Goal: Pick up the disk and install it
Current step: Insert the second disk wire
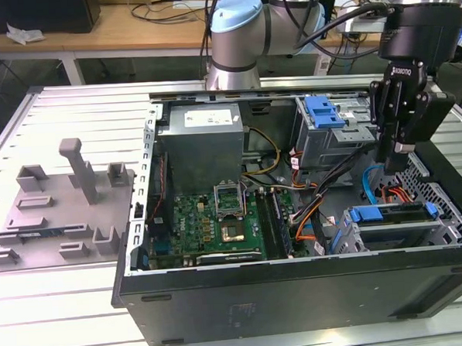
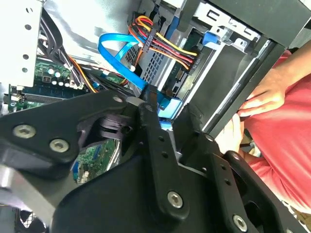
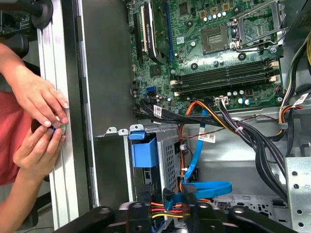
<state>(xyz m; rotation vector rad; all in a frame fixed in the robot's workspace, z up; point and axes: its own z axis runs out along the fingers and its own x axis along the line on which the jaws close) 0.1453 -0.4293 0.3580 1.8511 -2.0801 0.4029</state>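
The disk [image 1: 392, 214] sits on edge in the grey drive cage at the case's front corner on the exterior view's right, with its blue carrier showing at both ends. In the first wrist view the carrier's blue end [image 3: 144, 150] sticks out of the cage top. My gripper [image 1: 397, 163] hangs above and just behind that cage, apart from the disk. Its black fingers [image 3: 138, 214] stand apart, open, with only cables showing in the gap. In the second wrist view the gripper [image 2: 167, 121] is over a blue flat cable.
A blue latch [image 1: 325, 111] tops the upper grey cage beside the grey power supply [image 1: 202, 143]. Bundled cables [image 3: 252, 136] cross between motherboard [image 1: 210, 217] and cage. A person's hands [image 3: 41, 121] rest on the table rail beside the case. Grey fixtures [image 1: 62, 205] stand on the exterior view's left.
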